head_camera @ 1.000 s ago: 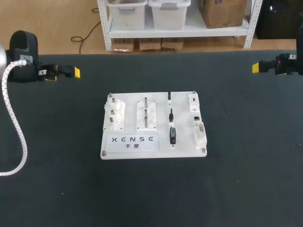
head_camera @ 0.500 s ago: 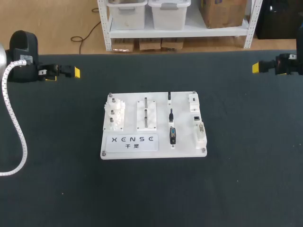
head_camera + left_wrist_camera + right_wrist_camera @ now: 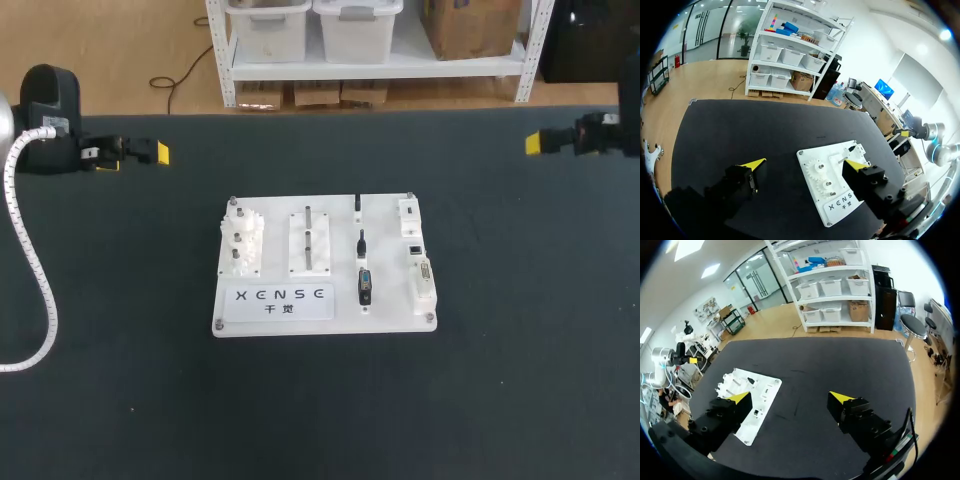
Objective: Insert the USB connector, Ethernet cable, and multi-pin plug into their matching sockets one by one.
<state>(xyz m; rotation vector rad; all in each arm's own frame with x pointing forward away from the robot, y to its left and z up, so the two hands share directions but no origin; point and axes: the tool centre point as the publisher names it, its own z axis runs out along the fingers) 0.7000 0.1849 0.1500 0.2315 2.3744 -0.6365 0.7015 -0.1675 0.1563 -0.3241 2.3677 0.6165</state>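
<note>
A white board (image 3: 270, 312) lies flat in the middle of the table (image 3: 520, 360). On its right half, three black plugs sit in a column: a slim plug (image 3: 358, 205), a second slim plug (image 3: 361, 243) and a broader multi-pin plug (image 3: 365, 286). White sockets (image 3: 424, 278) line the right edge just beside them.

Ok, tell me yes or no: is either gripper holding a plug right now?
No, the left gripper and right gripper hang open and empty, far out to either side of the white board.

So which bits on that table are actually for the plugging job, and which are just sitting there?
For the job: white board, black plugs, sockets beside them.
Just lying about: gear block, peg block, ribbed white hose.
</note>
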